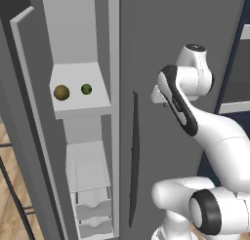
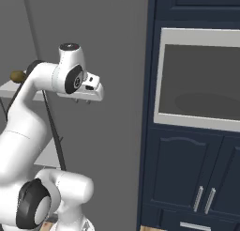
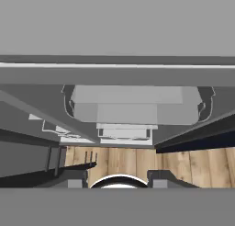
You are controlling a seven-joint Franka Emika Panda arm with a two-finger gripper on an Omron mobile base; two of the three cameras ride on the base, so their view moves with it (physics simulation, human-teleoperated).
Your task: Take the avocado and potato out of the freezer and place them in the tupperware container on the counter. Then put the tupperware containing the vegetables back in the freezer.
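Left base view showed the freezer (image 1: 78,53) with its narrow compartment standing open, so the shelves could be reached from the front. On the upper pale grey shelf (image 1: 83,106) sat the potato (image 1: 61,92), a dull olive-brown lump near the shelf's left edge, and the avocado (image 1: 86,89), a smaller dark green fruit just to its right and apart from it. Both rested loose on the shelf, neither yet taken. Lower down were white drawers (image 1: 93,212). A long dark handle (image 1: 134,156) ran down the closed grey door to the right. The white arm was folded in front of that closed door, well to the right of the open compartment, its wrist pointing down.

Right base view showed the gripper (image 2: 82,101) hanging from the wrist, its short fingertips pointing down with nothing between them; how wide they stood could not be told. Part of the potato (image 2: 18,76) showed past the arm at the shelf's edge. A dark navy cabinet (image 2: 197,178) with a built-in oven (image 2: 199,80) stood to the right.

Hand view looked down the freezer's front to the white drawers (image 3: 126,133) and a wooden floor (image 3: 183,167). By this, the hand appeared raised and clear, probably ahead of a reach to the shelf.
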